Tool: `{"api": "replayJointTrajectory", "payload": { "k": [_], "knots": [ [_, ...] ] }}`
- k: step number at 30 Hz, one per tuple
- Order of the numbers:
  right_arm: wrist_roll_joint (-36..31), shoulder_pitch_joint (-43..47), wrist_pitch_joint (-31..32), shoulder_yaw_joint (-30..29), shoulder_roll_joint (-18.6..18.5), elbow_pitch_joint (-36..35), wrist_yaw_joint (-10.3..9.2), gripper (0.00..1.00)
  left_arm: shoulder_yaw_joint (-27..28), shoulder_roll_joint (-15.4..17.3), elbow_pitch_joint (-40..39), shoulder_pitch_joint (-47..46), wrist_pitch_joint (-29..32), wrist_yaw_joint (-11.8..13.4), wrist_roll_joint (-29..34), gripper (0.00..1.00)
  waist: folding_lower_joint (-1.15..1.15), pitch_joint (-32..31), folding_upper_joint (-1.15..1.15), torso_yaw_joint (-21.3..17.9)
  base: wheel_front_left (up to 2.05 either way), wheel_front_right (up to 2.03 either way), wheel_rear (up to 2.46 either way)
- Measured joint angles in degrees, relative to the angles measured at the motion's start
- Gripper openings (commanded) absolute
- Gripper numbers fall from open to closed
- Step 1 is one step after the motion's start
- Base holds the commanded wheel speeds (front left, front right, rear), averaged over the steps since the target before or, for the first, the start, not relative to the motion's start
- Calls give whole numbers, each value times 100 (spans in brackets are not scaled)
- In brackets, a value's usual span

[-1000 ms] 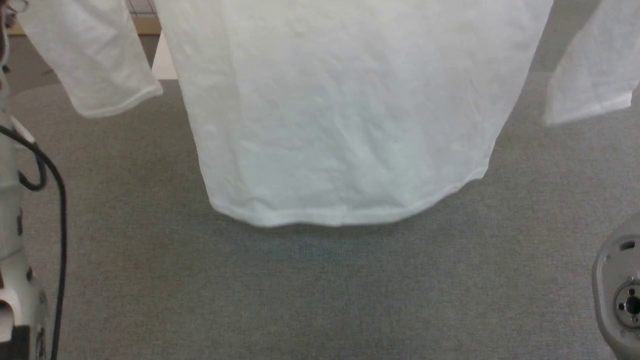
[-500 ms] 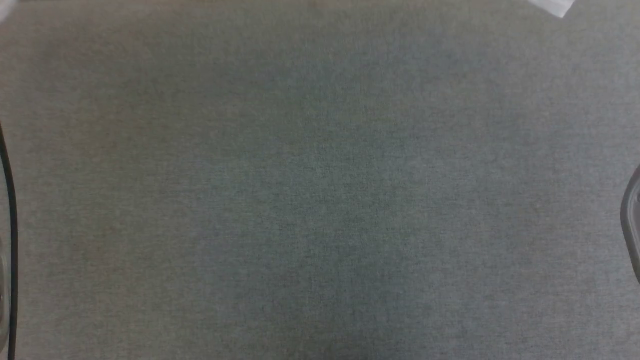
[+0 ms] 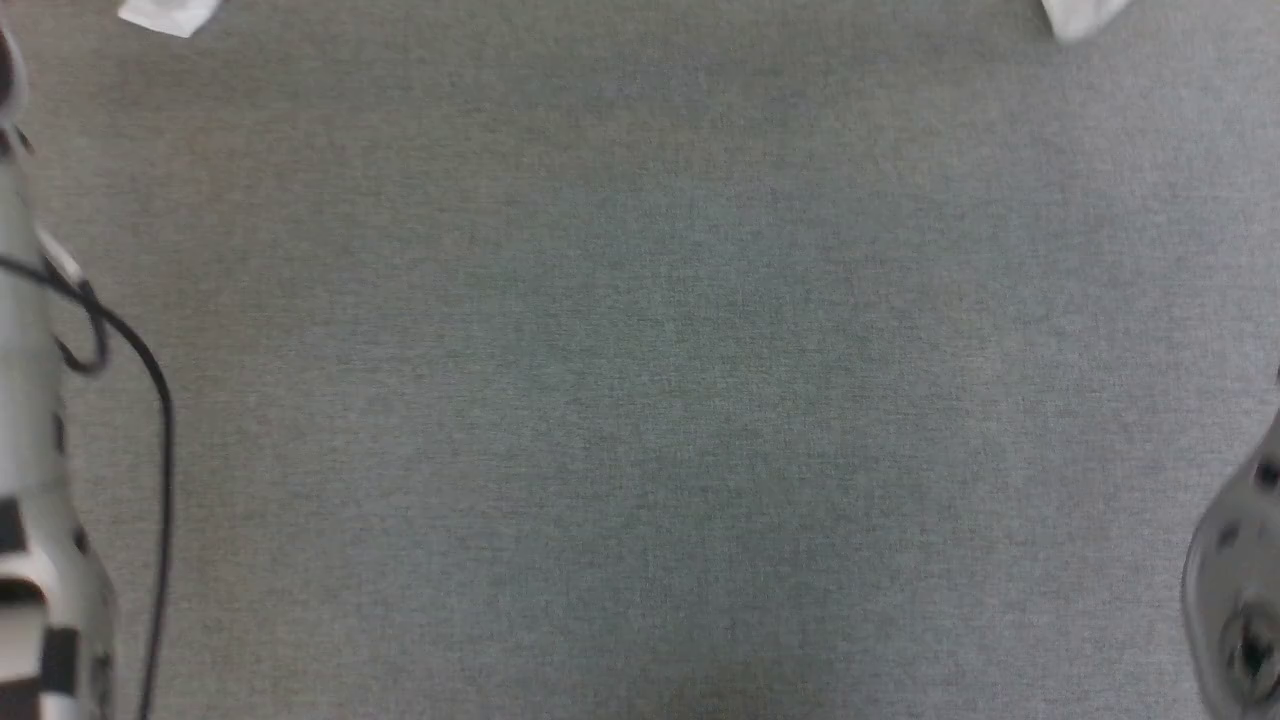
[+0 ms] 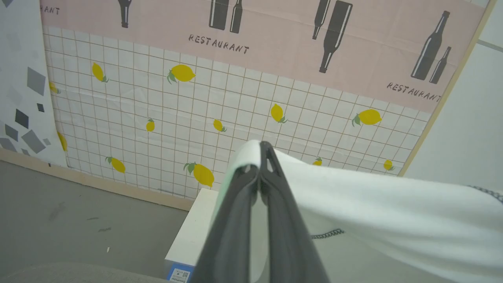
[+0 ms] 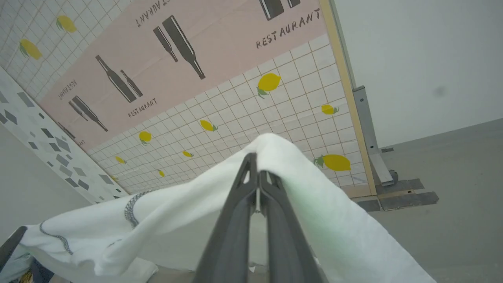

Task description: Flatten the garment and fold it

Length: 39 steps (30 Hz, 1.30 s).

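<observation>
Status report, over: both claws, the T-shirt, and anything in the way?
Left claw shut on T-shirt. Right claw shut on it too. T-shirt held up, hanging between both claws. White box by lemon-print panel.

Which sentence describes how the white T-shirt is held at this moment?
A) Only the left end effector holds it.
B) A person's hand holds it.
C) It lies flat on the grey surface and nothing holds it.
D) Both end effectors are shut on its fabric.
D: the wrist views show the left end effector and the right end effector each pinched shut on the T-shirt.
</observation>
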Motion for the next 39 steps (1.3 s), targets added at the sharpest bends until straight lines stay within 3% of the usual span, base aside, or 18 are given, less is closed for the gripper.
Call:
{"api": "replayJointTrajectory", "payload": {
  "k": [8, 14, 17, 22, 27, 33, 38, 39],
  "knots": [
    [545, 3201, -303, 18, 132, -1450, 2, 0, 232, -357, -667, 2533, -472, 69, -321, 0, -2, -659, 0, 122, 0, 0, 0],
    [581, 5602, -528, -116, 241, -1748, 4, 0, 341, -1027, -1221, 4874, -482, 449, -693, 0, -2, -1401, 0, 220, 0, 0, 0],
    [398, 6300, -552, -104, 256, -1736, 4, 0, 400, -1215, -1382, 5684, -400, 657, -839, 0, -2, -1689, 0, 258, 0, 0, 0],
    [68, 7049, -320, -163, 291, -1758, 11, 0, 544, -1306, -1526, 6694, 21, 981, -1004, 0, -2, -2083, 0, 302, 0, 0, 0],
    [-320, 7775, 558, -421, 341, -2206, 52, 0, 642, -1284, -1975, 7445, 693, 1323, -1249, 0, -2, -2384, 0, 329, 0, 0, 0],
    [-845, 8087, 1561, -460, 335, -2873, 55, 0, 412, -989, -2458, 7821, 1440, 1736, -1107, 0, -2, -2517, 0, 303, 0, 0, 0],
    [-1179, 8049, 1859, -21, 263, -2527, 42, 0, 157, -961, -2265, 7704, 1580, 1817, -932, 0, -2, -2508, 0, 276, 0, 0, 0],
    [-1202, 8044, 1889, 53, 252, -2379, 40, 0, 130, -982, -2182, 7659, 1613, 1818, -936, 30, -2, -2510, 0, 269, 0, 0, 0]
  ]
}}
